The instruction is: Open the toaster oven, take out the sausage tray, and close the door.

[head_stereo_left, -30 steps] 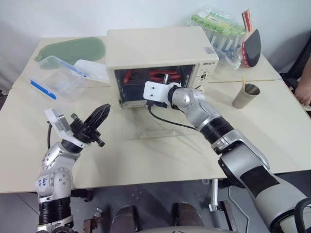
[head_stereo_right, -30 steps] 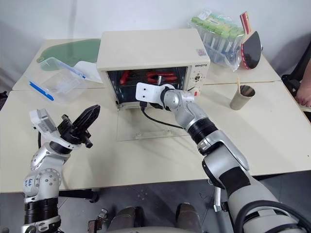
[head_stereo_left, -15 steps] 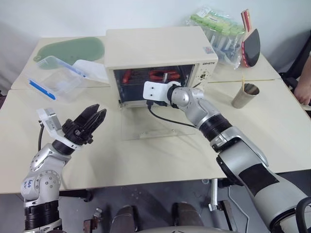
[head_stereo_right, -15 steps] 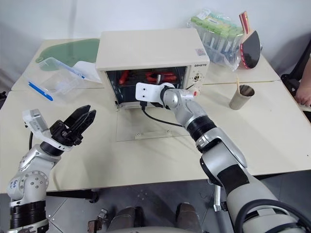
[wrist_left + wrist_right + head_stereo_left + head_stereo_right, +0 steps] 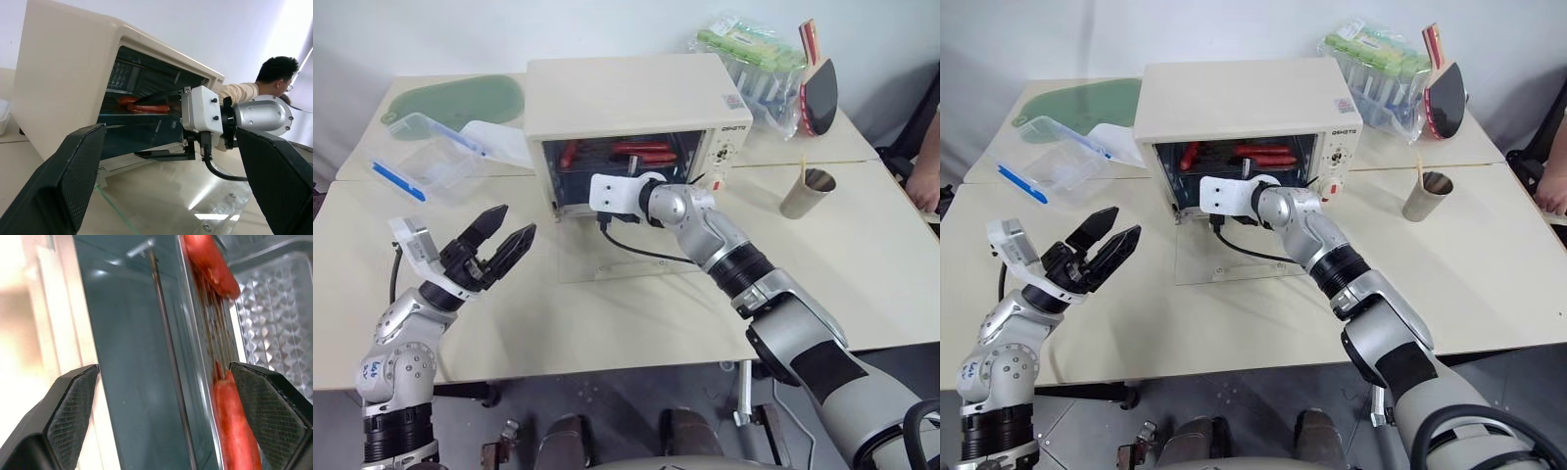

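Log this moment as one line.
door: open flat | tray: inside oven | right gripper: open at tray | left gripper: open, empty

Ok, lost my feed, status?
Both tools open: left off to the side, right at the oven mouth. Door down, tray inside. Nothing blocking.

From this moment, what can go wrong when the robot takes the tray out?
1. The right gripper, open at the toaster oven mouth, may catch the wire rack instead of the sausage tray.
2. The sausages lie loose and could roll off.
3. The glass door lies flat beneath the arm, whose cable might snag it.
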`<state>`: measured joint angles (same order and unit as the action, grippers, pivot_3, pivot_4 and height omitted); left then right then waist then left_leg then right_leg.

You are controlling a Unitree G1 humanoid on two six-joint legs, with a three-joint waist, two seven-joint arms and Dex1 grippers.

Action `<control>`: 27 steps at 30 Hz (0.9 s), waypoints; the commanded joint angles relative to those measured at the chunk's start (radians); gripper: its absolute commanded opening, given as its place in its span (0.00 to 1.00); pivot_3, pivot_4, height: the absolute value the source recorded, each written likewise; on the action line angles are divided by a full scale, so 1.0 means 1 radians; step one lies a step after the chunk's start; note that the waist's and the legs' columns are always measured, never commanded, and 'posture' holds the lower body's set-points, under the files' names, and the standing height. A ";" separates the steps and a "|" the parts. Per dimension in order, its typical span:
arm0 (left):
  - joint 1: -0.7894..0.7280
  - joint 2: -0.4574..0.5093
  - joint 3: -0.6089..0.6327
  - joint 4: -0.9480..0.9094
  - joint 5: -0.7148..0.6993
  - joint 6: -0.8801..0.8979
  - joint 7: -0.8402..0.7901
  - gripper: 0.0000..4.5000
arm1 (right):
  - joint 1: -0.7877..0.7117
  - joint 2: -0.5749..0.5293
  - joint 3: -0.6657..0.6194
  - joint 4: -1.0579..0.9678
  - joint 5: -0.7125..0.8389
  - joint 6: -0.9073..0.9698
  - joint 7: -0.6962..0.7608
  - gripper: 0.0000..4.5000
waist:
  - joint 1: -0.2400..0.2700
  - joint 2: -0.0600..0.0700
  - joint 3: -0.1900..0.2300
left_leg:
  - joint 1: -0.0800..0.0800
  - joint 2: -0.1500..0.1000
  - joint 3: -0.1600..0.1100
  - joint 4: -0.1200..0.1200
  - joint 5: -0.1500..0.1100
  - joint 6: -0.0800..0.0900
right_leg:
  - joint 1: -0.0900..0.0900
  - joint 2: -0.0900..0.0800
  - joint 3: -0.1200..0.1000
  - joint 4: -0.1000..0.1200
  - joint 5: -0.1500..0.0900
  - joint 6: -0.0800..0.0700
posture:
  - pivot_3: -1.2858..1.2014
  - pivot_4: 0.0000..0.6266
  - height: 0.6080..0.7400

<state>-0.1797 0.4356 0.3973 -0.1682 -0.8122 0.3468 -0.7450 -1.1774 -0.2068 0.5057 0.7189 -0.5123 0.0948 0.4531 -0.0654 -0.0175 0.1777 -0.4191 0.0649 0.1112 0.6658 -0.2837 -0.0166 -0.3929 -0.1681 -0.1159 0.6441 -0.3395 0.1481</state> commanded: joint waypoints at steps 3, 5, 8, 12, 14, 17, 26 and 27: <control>-0.021 0.012 -0.015 0.017 0.035 -0.030 -0.010 0.99 | -0.064 -0.025 -0.016 0.185 -0.021 -0.035 -0.055 1.00 | 0.007 0.000 0.000 | 0.000 0.000 0.001 0.000 0.000 0.000 | 0.000 0.000 0.000 0.000 0.000 0.000 | 0.52 0.24 1.00; -0.024 0.009 -0.016 0.020 0.037 -0.035 -0.013 0.99 | -0.087 -0.025 -0.015 0.234 -0.029 -0.060 -0.080 1.00 | 0.006 0.000 0.000 | 0.000 0.000 0.001 0.000 0.000 0.000 | 0.000 0.000 0.000 0.000 0.000 0.000 | 0.52 0.24 1.00; -0.021 0.011 -0.016 0.018 0.034 -0.037 -0.018 0.99 | -0.102 -0.023 -0.014 0.265 -0.033 -0.088 -0.099 1.00 | 0.006 0.000 0.000 | 0.001 0.000 0.001 0.000 0.000 0.000 | 0.000 0.000 0.000 0.000 0.000 0.000 | 0.52 0.24 1.00; -0.013 0.012 -0.016 0.018 0.038 -0.039 -0.025 0.99 | -0.095 -0.023 0.001 0.247 -0.049 -0.114 -0.111 1.00 | 0.004 0.000 0.000 | 0.001 0.000 0.001 0.000 0.000 0.000 | 0.000 0.000 0.000 0.000 0.000 0.000 | 0.52 0.24 1.00; -0.015 0.010 -0.016 0.018 0.038 -0.040 -0.023 0.99 | -0.078 -0.022 0.015 0.214 -0.070 -0.123 -0.116 1.00 | 0.004 0.000 0.000 | 0.001 0.000 0.001 0.000 0.000 0.000 | 0.000 0.000 0.000 0.000 0.000 0.000 | 0.52 0.24 1.00; -0.014 0.007 -0.018 0.017 0.039 -0.042 -0.023 0.99 | -0.044 -0.017 0.022 0.147 -0.089 -0.124 -0.110 1.00 | 0.004 0.000 0.000 | 0.001 0.000 0.001 -0.001 0.000 0.000 | 0.000 0.000 0.000 0.000 0.000 0.000 | 0.52 0.24 1.00; -0.025 0.000 -0.026 0.030 0.044 -0.046 -0.023 0.99 | 0.027 -0.010 0.006 0.051 -0.100 -0.074 -0.069 1.00 | 0.004 0.000 0.000 | 0.001 0.000 0.001 -0.002 0.000 0.000 | 0.000 0.000 0.000 0.000 0.000 0.000 | 0.52 0.24 1.00; -0.026 0.000 -0.027 0.032 0.044 -0.047 -0.023 1.00 | 0.029 -0.007 0.002 0.055 -0.095 -0.067 -0.068 0.93 | 0.004 0.000 0.000 | 0.002 0.000 0.001 -0.001 0.000 0.000 | 0.000 0.000 0.000 0.000 0.000 0.000 | 0.52 0.24 1.00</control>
<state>-0.1949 0.4355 0.3717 -0.1344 -0.7757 0.3223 -0.7609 -1.1707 -0.2255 0.5008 0.7756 -0.6086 0.0146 0.3587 -0.0617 -0.0176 0.1777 -0.4176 0.0651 0.1123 0.6643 -0.2837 -0.0167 -0.3928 -0.1681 -0.1157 0.6439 -0.3395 0.1481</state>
